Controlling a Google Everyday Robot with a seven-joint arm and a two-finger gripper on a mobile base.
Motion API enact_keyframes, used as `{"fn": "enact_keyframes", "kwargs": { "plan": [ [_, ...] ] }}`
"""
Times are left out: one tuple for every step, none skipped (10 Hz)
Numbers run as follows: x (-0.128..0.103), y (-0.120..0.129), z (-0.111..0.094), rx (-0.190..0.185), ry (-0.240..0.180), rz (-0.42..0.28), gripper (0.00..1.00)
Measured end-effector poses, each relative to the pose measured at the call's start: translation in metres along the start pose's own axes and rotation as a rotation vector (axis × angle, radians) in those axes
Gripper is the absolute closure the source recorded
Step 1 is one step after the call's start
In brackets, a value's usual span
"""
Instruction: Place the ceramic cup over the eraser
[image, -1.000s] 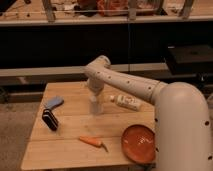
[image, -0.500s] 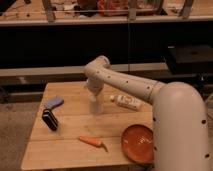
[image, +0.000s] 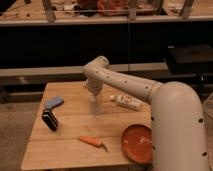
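Hanging over ceramic cup (image: 96, 108) at table (image: 70, 150) ctr: gripper (image: 95, 101), jaws spread wide, holding nothing. Bottle (image: 127, 102) label unreadable.

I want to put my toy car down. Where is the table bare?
Bare wood: the near left corner of the table, in front of the black object and left of the carrot. Crowded: the right, with white bottle, orange plate, and the end effector at the ceramic cup mid-table.

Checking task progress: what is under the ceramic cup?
Only the wooden table shows beneath the ceramic cup, which is mid-table with the gripper at its top. Anything covered by the cup cannot be seen; a black block lies well apart.
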Motion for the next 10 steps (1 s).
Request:
{"fn": "enact_keyframes", "kwargs": {
  "plan": [
    [-0.0001, -0.0002, 0.0001, 0.000, -0.001, -0.001, 0.20],
    [-0.0005, 0.0001, 0.0012, -0.002, -0.001, -0.002, 0.20],
    [-0.0011, -0.0003, 0.0017, -0.002, -0.002, -0.003, 0.20],
    [-0.0020, -0.0009, 0.0023, -0.002, -0.003, -0.005, 0.20],
    [-0.0025, -0.0012, 0.0028, -0.002, -0.003, -0.007, 0.20],
    [-0.0023, -0.0008, 0.0034, -0.003, -0.003, -0.008, 0.20],
    [-0.0018, -0.0008, 0.0033, -0.003, -0.002, -0.008, 0.20],
    [-0.0022, -0.0008, 0.0040, -0.004, -0.002, -0.009, 0.20],
    [-0.0027, -0.0006, 0.0049, -0.005, -0.003, -0.009, 0.20],
    [-0.0035, -0.0013, 0.0052, -0.004, -0.003, -0.011, 0.20]
  ]
}}
